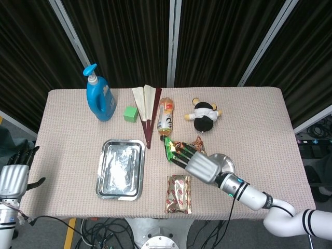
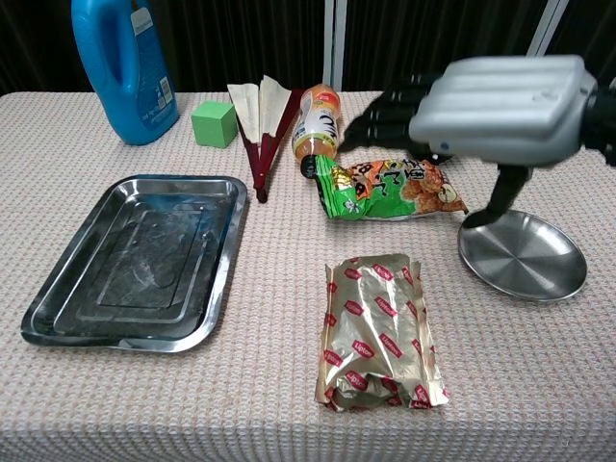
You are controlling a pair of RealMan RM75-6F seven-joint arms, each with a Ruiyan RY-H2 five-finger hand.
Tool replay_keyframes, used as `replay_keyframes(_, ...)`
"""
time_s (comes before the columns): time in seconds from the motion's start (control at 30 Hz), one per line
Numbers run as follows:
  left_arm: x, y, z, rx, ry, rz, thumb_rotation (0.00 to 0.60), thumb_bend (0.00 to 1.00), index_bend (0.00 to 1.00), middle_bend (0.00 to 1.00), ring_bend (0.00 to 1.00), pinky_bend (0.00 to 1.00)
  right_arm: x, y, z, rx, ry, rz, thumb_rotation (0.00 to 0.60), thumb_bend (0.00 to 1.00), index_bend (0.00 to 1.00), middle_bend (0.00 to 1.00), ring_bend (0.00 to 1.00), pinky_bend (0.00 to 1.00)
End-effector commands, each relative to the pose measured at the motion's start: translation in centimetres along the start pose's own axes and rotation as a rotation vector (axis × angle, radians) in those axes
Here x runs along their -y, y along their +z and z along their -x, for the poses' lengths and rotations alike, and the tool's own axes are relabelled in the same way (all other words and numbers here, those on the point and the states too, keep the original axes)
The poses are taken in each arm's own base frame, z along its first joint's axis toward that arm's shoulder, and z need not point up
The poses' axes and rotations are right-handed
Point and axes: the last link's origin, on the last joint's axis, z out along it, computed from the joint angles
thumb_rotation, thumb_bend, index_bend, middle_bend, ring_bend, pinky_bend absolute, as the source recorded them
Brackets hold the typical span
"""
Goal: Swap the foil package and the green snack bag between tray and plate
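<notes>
One word can be read for certain in the chest view. The green snack bag [image 2: 390,188] carries printed pictures and some lettering, too small to make out. The foil package [image 2: 378,330] is covered in repeated small red oval marks with lettering inside them, reading "Lipton". The blue detergent bottle [image 2: 123,65] has a white label at its lower right with illegible print. The drink bottle [image 2: 319,121] shows an orange and white label, also unreadable.
</notes>
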Motion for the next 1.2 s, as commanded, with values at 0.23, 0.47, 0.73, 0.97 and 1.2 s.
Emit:
replay_keyframes(0.23,0.0,0.1,-0.1,-0.004,0.009,0.003,0.6,0.04,0.1,0.18,0.12,0.23,3.7,0.5,0.8,0.036,-0.069,-0.158,0.6,0.0,0.0,0.01,0.0,0.0)
replay_keyframes(0.47,0.0,0.0,0.0,0.005,0.009,-0.001,0.6,0.04,0.1,0.18,0.12,0.23,4.9,1.5,1.5,0.081,-0.112,-0.222,0.6,0.0,0.0,0.01,0.0,0.0)
replay_keyframes(0.73,0.1,0.1,0.1,0.003,0.005,-0.002,0.6,0.04,0.1,0.18,0.12,0.23,5.7,2.5,2.1,0.086,-0.128,-0.24,0.6,0.0,0.0,0.05,0.0,0.0)
replay_keyframes(0.97,0.1,0.0,0.4,0.019,0.009,0.0,0.6,0.04,0.1,0.18,0.12,0.23,5.9,2.7,2.7,0.083,-0.143,-0.235,0.6,0.0,0.0,0.15,0.0,0.0)
replay_keyframes(1.2,0.5,-0.3,0.5,0.023,0.0,0.0,0.6,0.04,0.1,0.18,0.12,0.23,6.3,2.5,3.3,0.083,-0.14,-0.23,0.6,0.0,0.25,0.32,0.0,0.0)
